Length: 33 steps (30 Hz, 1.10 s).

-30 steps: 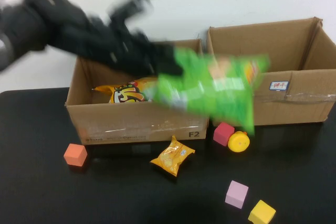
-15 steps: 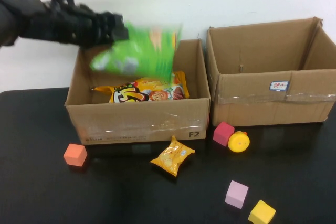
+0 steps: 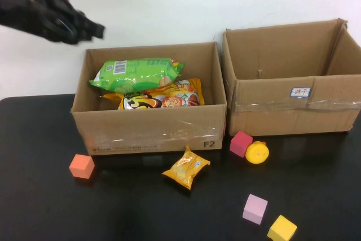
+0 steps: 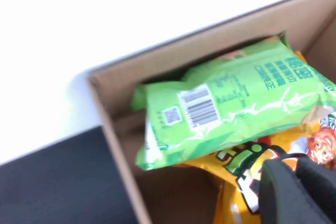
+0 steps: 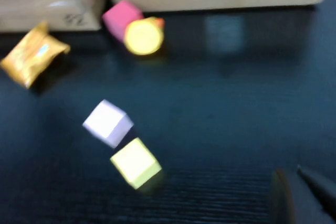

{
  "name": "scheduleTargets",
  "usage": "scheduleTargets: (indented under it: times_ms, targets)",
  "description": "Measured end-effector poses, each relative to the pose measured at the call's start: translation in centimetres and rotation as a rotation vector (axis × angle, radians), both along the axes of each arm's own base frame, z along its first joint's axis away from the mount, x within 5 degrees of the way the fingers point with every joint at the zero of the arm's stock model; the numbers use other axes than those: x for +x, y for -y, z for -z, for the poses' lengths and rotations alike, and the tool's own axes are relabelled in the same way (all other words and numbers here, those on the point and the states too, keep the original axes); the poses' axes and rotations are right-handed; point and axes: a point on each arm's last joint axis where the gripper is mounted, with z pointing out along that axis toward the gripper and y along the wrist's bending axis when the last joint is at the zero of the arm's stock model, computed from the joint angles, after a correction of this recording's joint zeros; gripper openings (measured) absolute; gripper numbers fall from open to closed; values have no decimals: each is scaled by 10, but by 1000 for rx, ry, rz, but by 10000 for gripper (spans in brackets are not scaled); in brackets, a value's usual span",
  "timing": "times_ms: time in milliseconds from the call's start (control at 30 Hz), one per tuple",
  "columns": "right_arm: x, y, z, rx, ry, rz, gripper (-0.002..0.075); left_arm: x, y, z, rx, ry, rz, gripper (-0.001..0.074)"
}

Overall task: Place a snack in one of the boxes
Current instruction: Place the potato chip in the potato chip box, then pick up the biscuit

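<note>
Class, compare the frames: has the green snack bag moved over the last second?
Yes. The green snack bag went leftward from over the two boxes' junction and down into the left box, released by the left gripper. Right gripper hovers over the table.

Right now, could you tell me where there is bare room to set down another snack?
The right box shows bare. The left box is crowded with the green bag over the yellow bag. Left claw hovers high above its left end; right claw above the table.

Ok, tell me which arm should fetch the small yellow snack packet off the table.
Probably the right: the small yellow packet and nearby table show in its wrist view. The left gripper is high, over the left box's left end, above the green bag.
</note>
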Motion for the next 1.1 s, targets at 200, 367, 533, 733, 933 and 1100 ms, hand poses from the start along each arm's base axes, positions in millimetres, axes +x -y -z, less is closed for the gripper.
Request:
scheduleTargets:
  times_ms: [200,367,533,733,933,1100]
  targets:
    - [36,-19,2,-58,-85,-156,8,-55,-6,-48,22,87,-1,11]
    - [66,-44,22,-54,-133,-217,66,-122,-10,-49,-36,124,-22,8]
    - [94,-84,36,-63,-143,-309,120,-190,-11,-11,-99,96,7,8]
    - [128,-148,55,18,-269,-361,204,-258,-16,33,-93,115,10,8]
    - [175,-191,71,252,-374,-197,235,-305,-22,61,-63,179,21,8]
    - [204,-211,93,301,-409,-150,330,-329,-26,68,-48,304,2,8]
